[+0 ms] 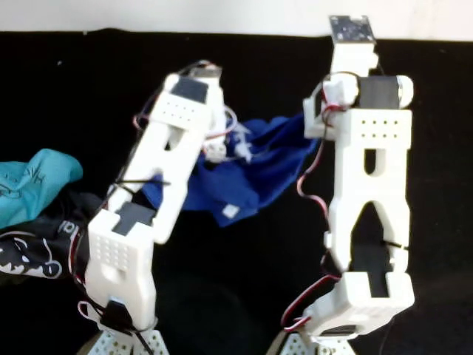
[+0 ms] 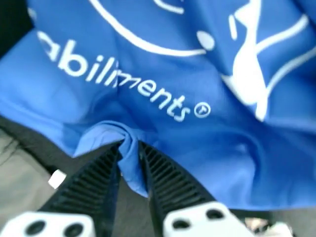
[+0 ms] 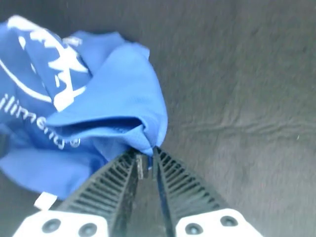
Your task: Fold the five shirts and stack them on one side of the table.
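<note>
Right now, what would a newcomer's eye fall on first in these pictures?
The blue shirt stands out most: it is bunched over the middle of the black table, with the left gripper and the right gripper each pinching a fold. At the table's left edge in the high view, a teal shirt and a black printed shirt lie heaped together.

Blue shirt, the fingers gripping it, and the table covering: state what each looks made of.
Blue shirt: soft fabric, perhaps cotton or a synthetic blend, matte, with white print; it bunches and drapes in folds. Fingers of the left gripper: black ribbed plastic, probably 3D-printed, on white plastic bases. Table covering: black matte cloth, judged by its shallow creases.
</note>
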Tool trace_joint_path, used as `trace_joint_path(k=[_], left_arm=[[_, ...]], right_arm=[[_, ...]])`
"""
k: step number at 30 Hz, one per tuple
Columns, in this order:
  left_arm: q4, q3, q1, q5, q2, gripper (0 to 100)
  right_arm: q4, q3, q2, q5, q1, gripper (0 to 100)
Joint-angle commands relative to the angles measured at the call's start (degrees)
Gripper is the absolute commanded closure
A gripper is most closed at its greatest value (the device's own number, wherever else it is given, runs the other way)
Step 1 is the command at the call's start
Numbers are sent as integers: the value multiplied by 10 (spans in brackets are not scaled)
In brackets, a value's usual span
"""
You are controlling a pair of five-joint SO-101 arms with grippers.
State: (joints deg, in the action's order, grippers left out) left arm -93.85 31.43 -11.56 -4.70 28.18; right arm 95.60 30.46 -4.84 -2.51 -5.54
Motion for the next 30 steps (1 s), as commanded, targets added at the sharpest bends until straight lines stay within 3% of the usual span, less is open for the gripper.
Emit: trace_joint_path(k=[1,7,18,21,25,30], left_arm=[[-57,94,49,23,-55,992],[-69,127,124,87,-200,992],[-70,124,123,107,-465,992],[-70,80,123,106,-469,992],[-69,-57,124,105,-469,992],[-27,-231,125,108,-473,992]], right_arm=[[-67,55,23,4,26,992],[-103,132,27,2,31,992],[37,416,22,18,29,992],[52,364,16,68,30,992],[52,225,8,74,29,979],[53,0,15,74,30,827]])
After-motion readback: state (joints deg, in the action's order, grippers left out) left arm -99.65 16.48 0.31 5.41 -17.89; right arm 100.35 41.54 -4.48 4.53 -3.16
